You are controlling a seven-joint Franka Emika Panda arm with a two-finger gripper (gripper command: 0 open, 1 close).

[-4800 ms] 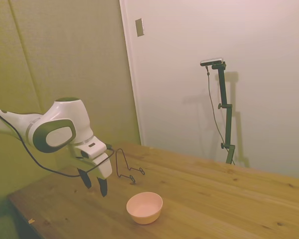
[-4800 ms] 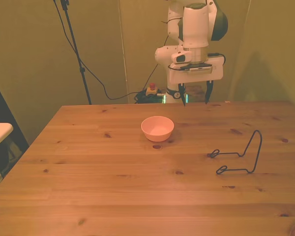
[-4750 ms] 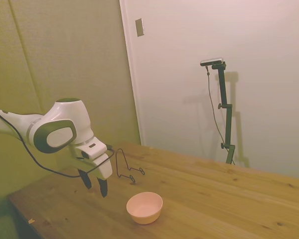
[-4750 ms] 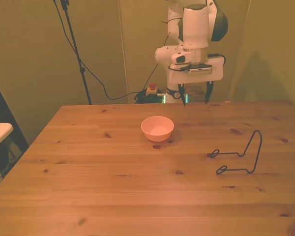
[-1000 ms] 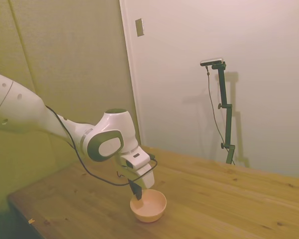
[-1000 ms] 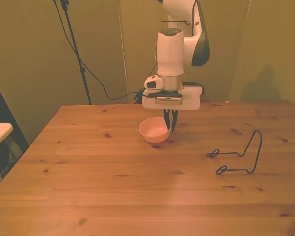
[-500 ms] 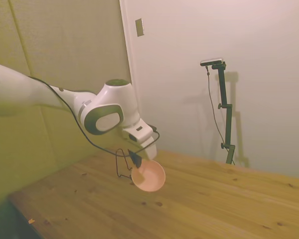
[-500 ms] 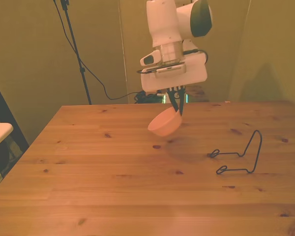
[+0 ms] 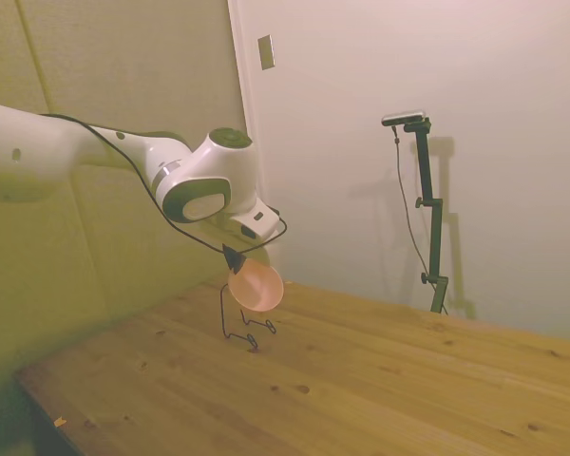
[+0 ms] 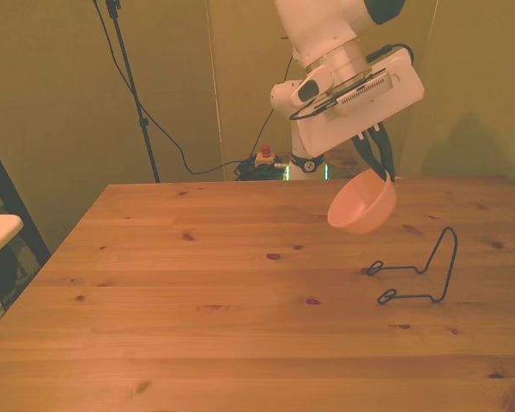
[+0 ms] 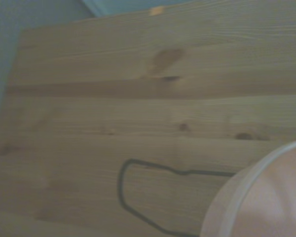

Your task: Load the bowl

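Smooth pink bowl (image 10: 361, 202) hangs tilted right of centre, rim clamped in the gripper (image 10: 376, 174); thin wire rack (image 10: 416, 275) below. Wrist view shows blurry wood grain.

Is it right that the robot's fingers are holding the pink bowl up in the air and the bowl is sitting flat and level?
Not quite. The fingers do hold the pink bowl up in the air, but the front view shows it tilted, not level.
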